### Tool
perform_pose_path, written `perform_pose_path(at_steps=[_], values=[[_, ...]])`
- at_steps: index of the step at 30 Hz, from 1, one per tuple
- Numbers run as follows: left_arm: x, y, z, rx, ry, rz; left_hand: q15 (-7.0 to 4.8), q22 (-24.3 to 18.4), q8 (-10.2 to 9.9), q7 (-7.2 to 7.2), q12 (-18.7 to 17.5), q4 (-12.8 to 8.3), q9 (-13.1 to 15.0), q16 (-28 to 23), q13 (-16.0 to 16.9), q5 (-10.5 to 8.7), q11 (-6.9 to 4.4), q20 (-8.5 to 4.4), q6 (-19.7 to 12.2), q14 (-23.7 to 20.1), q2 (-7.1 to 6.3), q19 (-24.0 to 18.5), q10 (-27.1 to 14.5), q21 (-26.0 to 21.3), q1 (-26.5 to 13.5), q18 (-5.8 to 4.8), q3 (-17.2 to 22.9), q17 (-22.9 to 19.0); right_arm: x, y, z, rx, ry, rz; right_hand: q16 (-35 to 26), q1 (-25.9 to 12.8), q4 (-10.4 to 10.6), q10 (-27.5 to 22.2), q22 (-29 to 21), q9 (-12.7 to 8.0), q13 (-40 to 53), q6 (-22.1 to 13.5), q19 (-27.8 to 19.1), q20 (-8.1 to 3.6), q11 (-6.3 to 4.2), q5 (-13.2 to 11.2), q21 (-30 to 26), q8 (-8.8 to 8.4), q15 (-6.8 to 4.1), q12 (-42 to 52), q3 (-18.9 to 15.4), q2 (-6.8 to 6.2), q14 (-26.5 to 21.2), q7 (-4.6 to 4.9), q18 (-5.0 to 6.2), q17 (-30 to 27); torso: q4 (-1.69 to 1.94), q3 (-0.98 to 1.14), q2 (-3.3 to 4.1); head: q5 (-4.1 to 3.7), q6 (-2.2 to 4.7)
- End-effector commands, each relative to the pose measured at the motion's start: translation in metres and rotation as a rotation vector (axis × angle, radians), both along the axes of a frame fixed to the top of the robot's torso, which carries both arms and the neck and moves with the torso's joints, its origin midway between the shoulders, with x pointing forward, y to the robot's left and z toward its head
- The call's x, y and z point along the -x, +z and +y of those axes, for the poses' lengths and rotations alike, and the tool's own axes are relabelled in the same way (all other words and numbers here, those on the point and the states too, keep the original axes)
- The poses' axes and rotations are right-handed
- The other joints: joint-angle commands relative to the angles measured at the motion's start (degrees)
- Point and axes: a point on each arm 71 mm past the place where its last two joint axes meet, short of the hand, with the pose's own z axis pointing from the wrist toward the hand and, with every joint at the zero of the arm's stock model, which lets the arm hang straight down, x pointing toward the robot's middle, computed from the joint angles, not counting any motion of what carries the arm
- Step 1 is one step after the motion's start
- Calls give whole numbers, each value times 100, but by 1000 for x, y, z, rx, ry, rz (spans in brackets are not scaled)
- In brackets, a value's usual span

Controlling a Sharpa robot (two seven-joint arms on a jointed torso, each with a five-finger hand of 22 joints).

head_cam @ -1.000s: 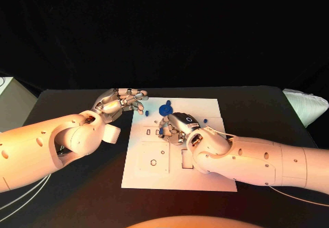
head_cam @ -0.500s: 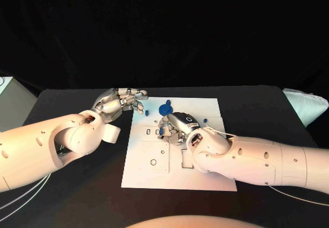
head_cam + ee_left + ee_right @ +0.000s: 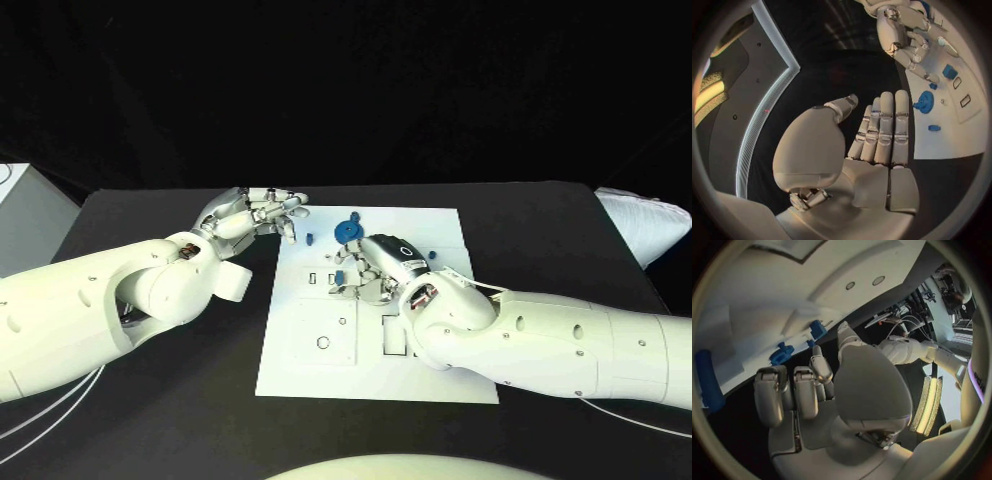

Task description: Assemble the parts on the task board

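The white task board lies mid-table. A round blue part stands near its far edge, with a small blue part beside it at the board's left border. My right hand hovers over the board just behind the round part, fingers curled down, fingertips beside a small blue piece. Its palm holds nothing. My left hand hovers off the board's far left corner, fingers straight and empty. Its wrist view shows the round part and a blue block.
The board has several empty cut-outs in its near half. Black table surrounds it on all sides. A white object sits at the table's right edge and a pale box at its left edge.
My right hand has lifted and shifted slightly above the board. The left hand and the blue parts stay where they were.
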Motion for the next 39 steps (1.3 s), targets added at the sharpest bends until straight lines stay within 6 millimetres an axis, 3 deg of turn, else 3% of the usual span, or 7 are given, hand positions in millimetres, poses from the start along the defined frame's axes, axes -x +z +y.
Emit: perform_pose_path(at_steps=[1,5,8,12,17,23,39], values=[[-1,-4,0,-90,-23,10,-110,623,129,-93,467,83,59,629,287,22,-115,-106,27,287,11,479,219,618,-149,-37,-140,367,1,10,-1,-96,40,-48,-42,20,-3,-31,1279,-18,0,-71,480,40,11,60,-31,-49,52,2,-67,64,534,15,-52,1216,-9,11,-31,2,23],[-3,-7,2,-168,-30,23,-204,1784,400,-159,1647,105,183,2354,1138,28,-219,-204,57,1282,32,1140,131,1493,-131,-223,-349,2421,-1,15,-6,-159,71,-43,-66,132,-8,-59,1240,-52,-17,-143,460,61,45,134,-82,-91,78,-4,-77,138,521,55,-39,1168,-20,25,-65,28,26],[-5,-10,3,-254,-40,41,-281,2719,780,-271,3225,307,413,3308,2290,63,-320,-267,75,1965,93,1717,-260,2119,-234,-387,-457,3738,-6,20,-14,-230,78,-11,-87,336,-30,-93,1204,-77,-31,-158,440,85,66,468,-130,-103,100,-6,20,261,510,77,-27,1127,-22,37,-97,38,26],[-10,-11,2,-378,-71,59,-334,3252,1129,-334,3939,458,690,3644,2793,20,-363,-317,76,2275,132,2050,-439,2434,-274,-485,-443,4332,-15,25,-27,-322,32,60,-144,539,-47,-145,1116,-86,-61,-113,395,85,56,760,-244,-77,91,-29,248,454,480,71,2,1016,-33,46,-141,60,24],[-16,-10,-4,-558,-140,86,-481,3785,1759,-541,5114,802,1315,3957,4065,26,-533,-446,164,2598,154,2417,123,2720,-497,-590,-499,4958,-33,35,-50,-446,-70,162,-152,538,-29,-155,1105,-104,-67,-90,390,79,53,1040,-261,-63,87,-21,417,477,479,70,6,1004,-45,49,-193,70,33],[-23,-5,-19,-755,-227,116,-522,3879,2065,-587,5273,1031,1757,3981,4245,23,-569,-497,31,2629,153,2477,162,2768,-630,-609,-516,5023,-52,50,-74,-512,-159,200,-152,517,-26,-155,1100,-107,-67,-89,387,79,53,1068,-269,-62,87,-18,434,476,479,71,7,1005,-57,56,-251,103,21],[-37,-3,-60,-1125,-337,163,-452,3961,2009,-498,5349,1135,2079,3990,4339,18,-486,-438,-256,2642,123,2517,107,2804,-1167,-625,-805,5063,-78,77,-105,-539,-246,222,-162,462,-26,-206,1087,-118,-111,-117,381,80,62,1100,-287,-75,91,-50,453,445,474,82,12,985,-51,74,-249,135,-29]])
